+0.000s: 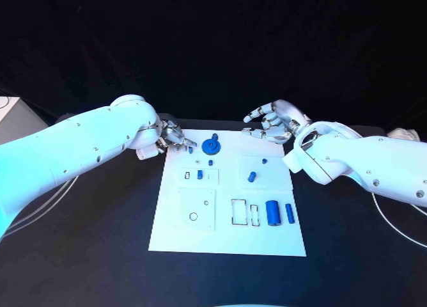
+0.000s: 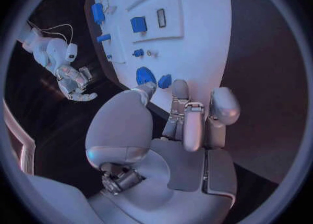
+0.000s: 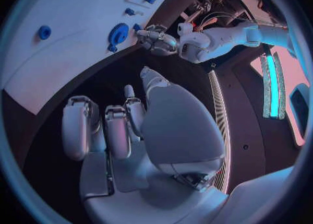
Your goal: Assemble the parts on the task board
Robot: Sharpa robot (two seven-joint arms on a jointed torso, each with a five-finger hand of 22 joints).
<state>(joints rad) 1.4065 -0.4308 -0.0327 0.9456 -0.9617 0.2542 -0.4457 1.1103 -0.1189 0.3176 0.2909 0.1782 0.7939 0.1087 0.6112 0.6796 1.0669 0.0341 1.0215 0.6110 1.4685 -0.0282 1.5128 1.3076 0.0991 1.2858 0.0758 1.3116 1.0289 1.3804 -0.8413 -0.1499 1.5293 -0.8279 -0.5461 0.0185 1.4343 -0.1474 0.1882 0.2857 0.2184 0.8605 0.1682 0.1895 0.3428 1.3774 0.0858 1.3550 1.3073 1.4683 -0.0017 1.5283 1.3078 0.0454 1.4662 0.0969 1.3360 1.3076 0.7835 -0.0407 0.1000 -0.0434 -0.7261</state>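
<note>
At board's [image 1: 227,238] far-left corner: left hand [image 1: 172,138].

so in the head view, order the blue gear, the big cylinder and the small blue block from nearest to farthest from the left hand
1. Blue gear, at the board's far edge, beside the left hand.
2. Small blue block, mid-board.
3. Big cylinder, near right part.

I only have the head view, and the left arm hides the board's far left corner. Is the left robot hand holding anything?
Observer: In the left wrist view, a small blue piece lies between the thumb and a finger of the left robot hand, beside the blue gear. I cannot confirm a grip.
Operator: And the right palm?
Observer: In the right wrist view, the right robot hand has an empty palm and its fingers are apart, off the white board.
</note>
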